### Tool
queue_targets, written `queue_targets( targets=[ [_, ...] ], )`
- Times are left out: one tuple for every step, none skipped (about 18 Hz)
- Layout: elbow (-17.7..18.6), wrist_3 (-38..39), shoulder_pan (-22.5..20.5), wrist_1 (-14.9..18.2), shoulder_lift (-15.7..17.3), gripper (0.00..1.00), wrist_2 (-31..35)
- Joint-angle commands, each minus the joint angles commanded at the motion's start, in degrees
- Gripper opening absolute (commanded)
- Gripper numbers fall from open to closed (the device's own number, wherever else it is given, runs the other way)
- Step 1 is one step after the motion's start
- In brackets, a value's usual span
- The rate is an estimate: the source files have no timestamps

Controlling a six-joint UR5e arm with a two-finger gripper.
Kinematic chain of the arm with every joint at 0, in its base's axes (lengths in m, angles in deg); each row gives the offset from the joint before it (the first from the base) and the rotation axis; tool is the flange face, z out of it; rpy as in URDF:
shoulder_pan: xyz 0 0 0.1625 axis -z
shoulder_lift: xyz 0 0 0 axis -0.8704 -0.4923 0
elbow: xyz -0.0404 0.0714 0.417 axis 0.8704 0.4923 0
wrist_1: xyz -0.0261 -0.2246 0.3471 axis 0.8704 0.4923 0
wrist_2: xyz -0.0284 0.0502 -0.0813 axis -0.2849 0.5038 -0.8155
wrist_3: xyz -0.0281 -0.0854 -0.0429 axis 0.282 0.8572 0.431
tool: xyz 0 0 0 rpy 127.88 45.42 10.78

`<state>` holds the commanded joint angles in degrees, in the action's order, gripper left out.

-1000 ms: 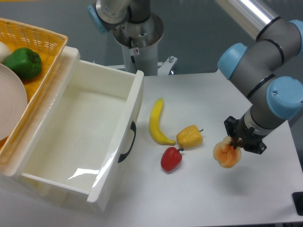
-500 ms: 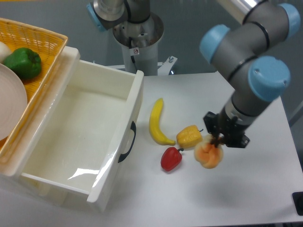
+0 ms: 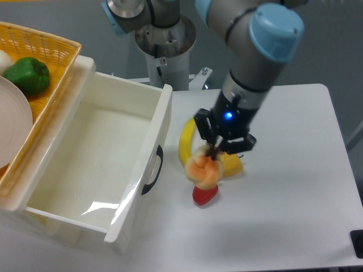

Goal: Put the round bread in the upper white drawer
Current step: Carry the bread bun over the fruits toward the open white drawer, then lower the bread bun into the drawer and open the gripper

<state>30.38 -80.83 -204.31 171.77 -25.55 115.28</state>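
Gripper (image 3: pixel 214 154) pinches the round bread (image 3: pixel 204 170) — above the red pepper (image 3: pixel 205 195), right of the upper white drawer (image 3: pixel 163 122).

Bystander objects. A yellow woven basket (image 3: pixel 48 48) sits at upper left, holding a green pepper (image 3: pixel 27 75) and, at its left edge, part of a white plate (image 3: pixel 12 124) and a pale rounded item (image 3: pixel 4 59). On the white table (image 3: pixel 295 187) lie a banana (image 3: pixel 185 144), a yellow bell pepper (image 3: pixel 232 166) and a red pepper (image 3: pixel 205 195), clustered close together and all partly hidden from view.
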Motion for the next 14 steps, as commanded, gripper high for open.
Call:
queue_targets(
  targets=[
    [0.44, 0.70, 0.53, 0.00, 0.62, 0.00, 0.00],
    [0.70, 1.23, 1.06, -0.09, 1.06, 0.00, -0.09],
    [0.88, 1.85, 2.19, -0.09, 1.32, 0.00, 0.00],
    [1.23, 2.81, 3.42, -0.09, 1.33, 0.00, 0.00],
    [2.02, 3.69, 4.83, -0.44, 1.41, 0.00, 0.09],
    [2.81, 4.39, 6.32, -1.40, 2.02, 0.01, 0.09],
    [3.95, 5.10, 7.90, -2.45, 2.38, 0.01, 0.17],
    [5.00, 5.97, 8.96, -3.16, 2.73, 0.01, 0.17],
    [5.80, 6.59, 9.76, -3.43, 3.08, 0.01, 0.17],
    [6.33, 6.60, 10.63, -3.43, 3.17, 0.01, 0.17],
    [6.94, 6.68, 11.34, -3.43, 3.17, 0.03, 0.26],
    [7.38, 6.77, 11.78, -3.43, 3.26, 0.04, 0.26],
    [7.82, 6.69, 12.05, -3.51, 3.35, 0.07, 0.35],
    [8.35, 6.69, 12.14, -3.52, 3.26, 0.10, 0.35]
  ],
)
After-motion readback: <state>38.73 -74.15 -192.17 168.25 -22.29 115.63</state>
